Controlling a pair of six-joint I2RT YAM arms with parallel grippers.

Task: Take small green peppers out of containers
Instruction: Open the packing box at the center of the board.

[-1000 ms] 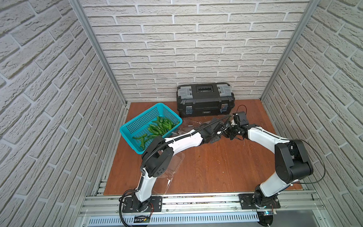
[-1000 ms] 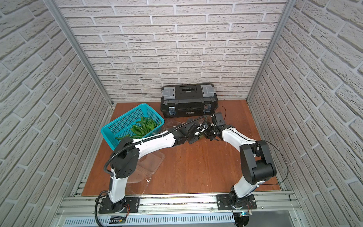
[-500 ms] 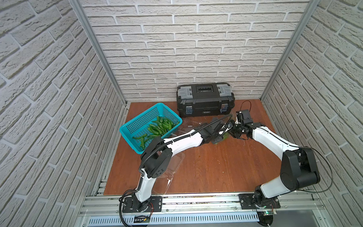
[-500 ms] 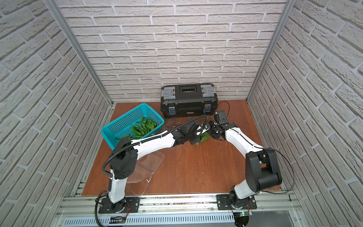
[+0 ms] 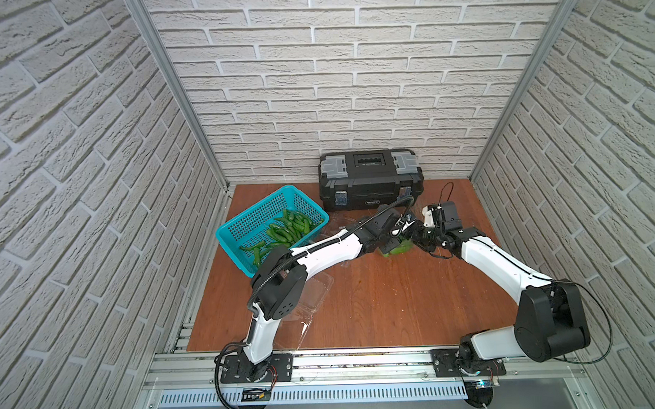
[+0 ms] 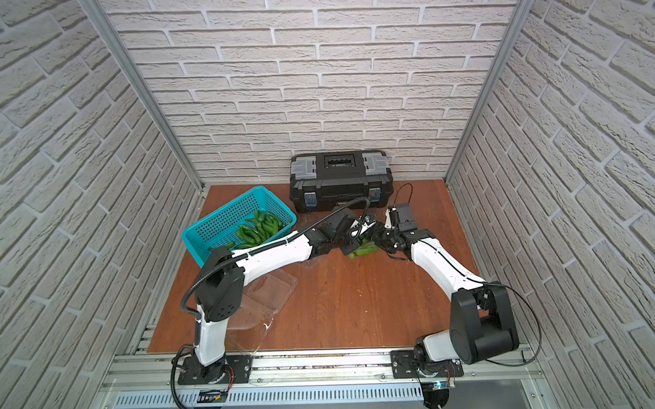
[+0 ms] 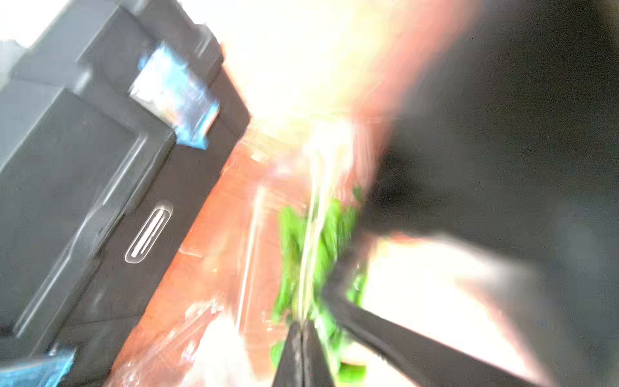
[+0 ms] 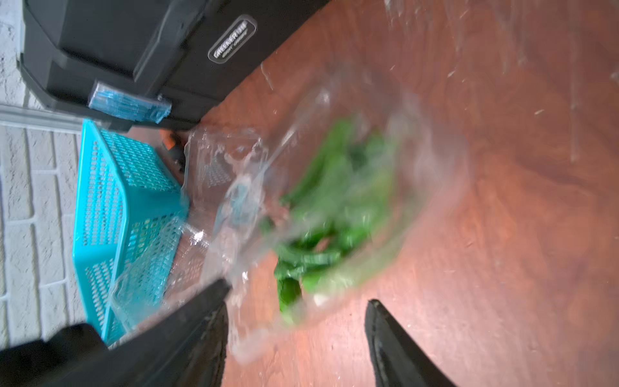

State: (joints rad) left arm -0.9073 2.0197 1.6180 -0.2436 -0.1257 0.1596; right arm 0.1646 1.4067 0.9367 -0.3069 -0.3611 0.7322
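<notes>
Right wrist view: above the bench (image 5: 397, 304), before the toolbox (image 5: 370, 181) and near the basket (image 5: 233, 253), the container (image 8: 234, 160) hangs with peppers (image 8: 335, 187) inside. Your left pincer (image 7: 302, 338) is clenched, seemingly on the container's thin plastic edge; blur hides the detail. Your right pincer (image 8: 298, 295) is released, jaws wide, nothing between them, just short of the peppers. Likely step: emptying this container. Hold the left clamp firm and tip slowly toward the basket, since the flimsy shell may flex or slip. Mind the toolbox close behind.
</notes>
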